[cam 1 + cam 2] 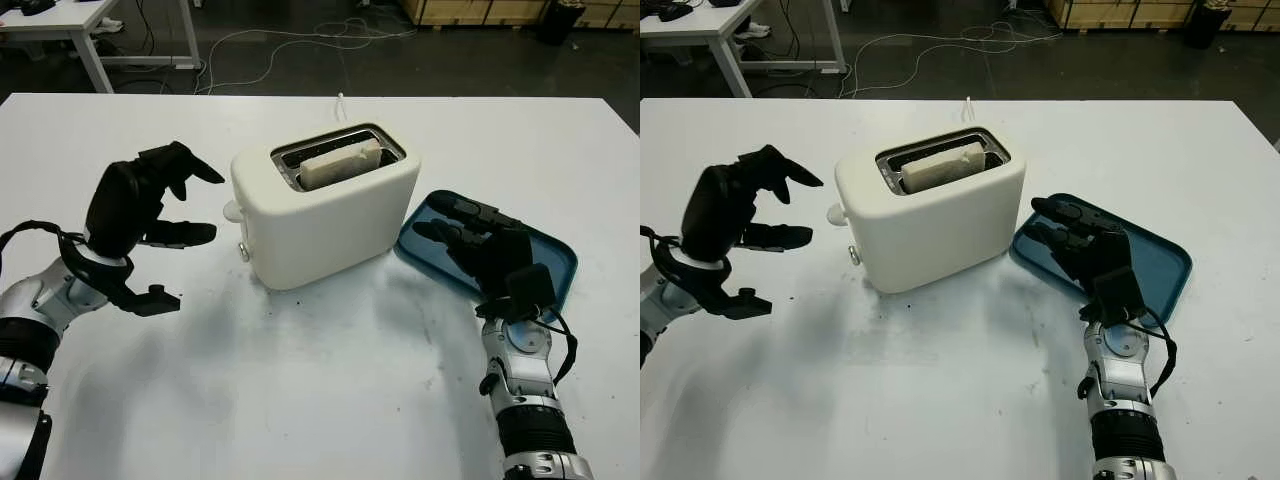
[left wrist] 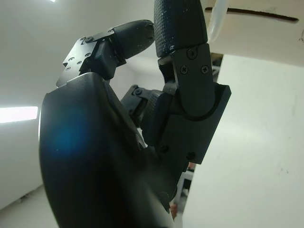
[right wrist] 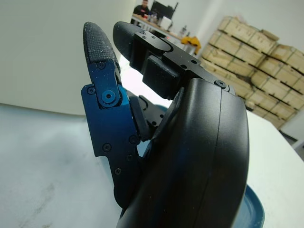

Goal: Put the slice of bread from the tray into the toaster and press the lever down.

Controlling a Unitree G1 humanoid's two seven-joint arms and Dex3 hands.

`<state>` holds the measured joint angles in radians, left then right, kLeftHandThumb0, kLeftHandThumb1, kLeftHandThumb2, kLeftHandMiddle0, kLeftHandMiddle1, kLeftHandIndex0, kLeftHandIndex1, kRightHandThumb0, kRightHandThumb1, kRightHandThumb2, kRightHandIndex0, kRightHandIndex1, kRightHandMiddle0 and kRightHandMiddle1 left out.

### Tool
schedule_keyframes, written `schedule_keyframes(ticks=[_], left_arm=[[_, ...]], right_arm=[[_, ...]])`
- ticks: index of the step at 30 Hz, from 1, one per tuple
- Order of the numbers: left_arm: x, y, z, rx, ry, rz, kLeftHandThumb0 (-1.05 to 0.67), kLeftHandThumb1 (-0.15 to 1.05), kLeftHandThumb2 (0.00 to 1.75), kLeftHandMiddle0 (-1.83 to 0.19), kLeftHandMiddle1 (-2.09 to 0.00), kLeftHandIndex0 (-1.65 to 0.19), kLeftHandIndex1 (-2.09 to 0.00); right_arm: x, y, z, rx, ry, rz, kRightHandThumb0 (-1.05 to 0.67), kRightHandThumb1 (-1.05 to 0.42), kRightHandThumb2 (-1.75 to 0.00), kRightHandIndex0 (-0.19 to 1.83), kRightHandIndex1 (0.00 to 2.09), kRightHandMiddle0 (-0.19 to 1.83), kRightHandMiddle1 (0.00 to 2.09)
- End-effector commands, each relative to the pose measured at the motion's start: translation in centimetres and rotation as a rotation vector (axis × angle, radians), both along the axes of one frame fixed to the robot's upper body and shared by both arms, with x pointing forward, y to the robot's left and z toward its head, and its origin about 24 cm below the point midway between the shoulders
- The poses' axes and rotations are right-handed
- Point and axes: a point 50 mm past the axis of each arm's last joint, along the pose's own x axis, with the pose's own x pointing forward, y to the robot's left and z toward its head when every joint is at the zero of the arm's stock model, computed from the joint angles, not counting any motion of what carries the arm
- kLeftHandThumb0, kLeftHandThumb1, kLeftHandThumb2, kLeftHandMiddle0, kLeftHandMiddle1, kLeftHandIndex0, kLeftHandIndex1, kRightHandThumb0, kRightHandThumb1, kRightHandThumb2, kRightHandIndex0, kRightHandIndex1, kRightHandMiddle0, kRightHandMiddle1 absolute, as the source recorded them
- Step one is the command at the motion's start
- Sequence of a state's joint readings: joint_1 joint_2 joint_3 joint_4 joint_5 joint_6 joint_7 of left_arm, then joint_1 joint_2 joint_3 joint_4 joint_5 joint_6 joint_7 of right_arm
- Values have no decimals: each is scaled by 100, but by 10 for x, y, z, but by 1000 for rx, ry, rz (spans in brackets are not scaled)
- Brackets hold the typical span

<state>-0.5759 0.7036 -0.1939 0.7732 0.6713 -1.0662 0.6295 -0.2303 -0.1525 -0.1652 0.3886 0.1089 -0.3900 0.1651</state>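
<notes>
I see the bread (image 1: 338,165) already in the toaster (image 1: 325,205); the lever (image 1: 231,211) awaits my empty left hand (image 1: 150,210); right hand (image 1: 480,245), empty too, over the tray (image 1: 560,265)

Black screw-studded hands (image 1: 150,205) — silver forearms

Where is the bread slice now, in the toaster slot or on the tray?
In the slot. The bread slice stands in the toaster, its top edge showing above the opening; the blue tray carries no bread.

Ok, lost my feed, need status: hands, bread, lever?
Left hand open, raised beside white toaster. Right hand open over blue tray. Bread slice in slot. Lever not pressed, path clear.
</notes>
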Motion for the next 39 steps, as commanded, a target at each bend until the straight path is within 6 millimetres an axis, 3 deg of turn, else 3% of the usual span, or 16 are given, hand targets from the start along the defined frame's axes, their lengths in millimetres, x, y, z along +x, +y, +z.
schedule_keyframes(ticks=[1, 11, 15, 17, 21, 24, 30, 39], left_arm=[[0, 0, -1, 10, -13, 20, -100, 92, 54, -90, -175, -26, -149], [5, -5, -13, 113, -94, 78, -98, 92, 58, -127, -175, -6, -164], [5, -7, -19, 144, -86, 66, -97, 92, 59, -130, -175, -1, -168], [5, -9, -21, 137, -78, 48, -95, 92, 59, -121, -175, 0, -164], [5, -15, -24, 108, -70, -14, -90, 92, 59, -77, -175, -1, -148], [5, -20, -25, 93, -93, -32, -87, 92, 60, -59, -175, 0, -140], [4, -24, -27, 66, -166, -38, -82, 92, 61, -51, -175, 0, -133], [5, -22, -33, 110, -141, -34, -84, 92, 63, -51, -175, 0, -136]], right_arm=[[1, 0, 0, 20, 5, 2, -61, -92, -8, 119, 6, 108, 0], [1, 0, -1, 19, 8, 3, -61, -92, -8, 118, 5, 108, 0], [1, 0, -1, 23, 12, 6, -61, -92, -7, 119, 6, 108, 0], [1, 0, -1, 27, 14, 6, -61, -92, -7, 119, 6, 108, 0], [1, 0, -2, 17, 14, 10, -61, -92, -7, 118, 5, 108, 0], [0, 0, -2, 13, 17, 11, -61, -92, -8, 118, 5, 108, 0], [0, 0, -2, 2, 16, 7, -63, -92, -7, 119, 5, 108, 0], [0, -1, -2, 13, 17, 15, -61, -92, -7, 118, 5, 107, 0]])
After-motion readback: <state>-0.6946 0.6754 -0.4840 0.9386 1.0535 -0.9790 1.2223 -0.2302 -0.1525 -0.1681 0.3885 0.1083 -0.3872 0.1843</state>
